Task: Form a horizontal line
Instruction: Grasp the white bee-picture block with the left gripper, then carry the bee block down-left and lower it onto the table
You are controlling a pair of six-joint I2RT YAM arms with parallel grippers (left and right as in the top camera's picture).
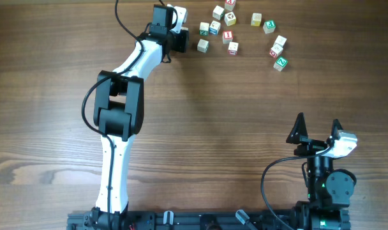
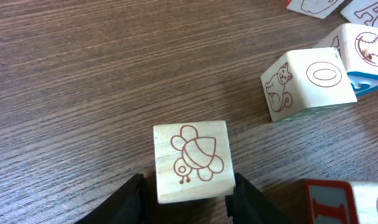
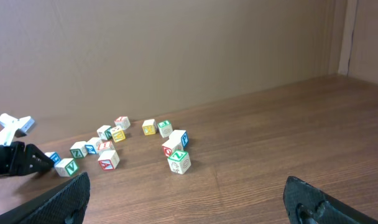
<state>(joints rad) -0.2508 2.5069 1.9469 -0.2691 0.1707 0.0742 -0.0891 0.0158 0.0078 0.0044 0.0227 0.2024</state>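
Pale wooden cube with a red bee drawing sits between the fingers of the left gripper — closure cannot be confirmed. The right gripper stands spread open. No horizontal line exists yet — loose letter cubes lie scattered nearby. Square the fingers on opposite faces before closing.

The wooden counter is mid-brown with darker grain streaks. The left hand has black fingers. The pale wooden bee cube bears its bee in thin red-brown outline. The pale wooden cat cube shows a cat and an oval O in the same red-brown line. The red-framed letter cube has red printing. Overhead, the green-marked cube and the yellow-marked cube stand out. The left arm is white and black.
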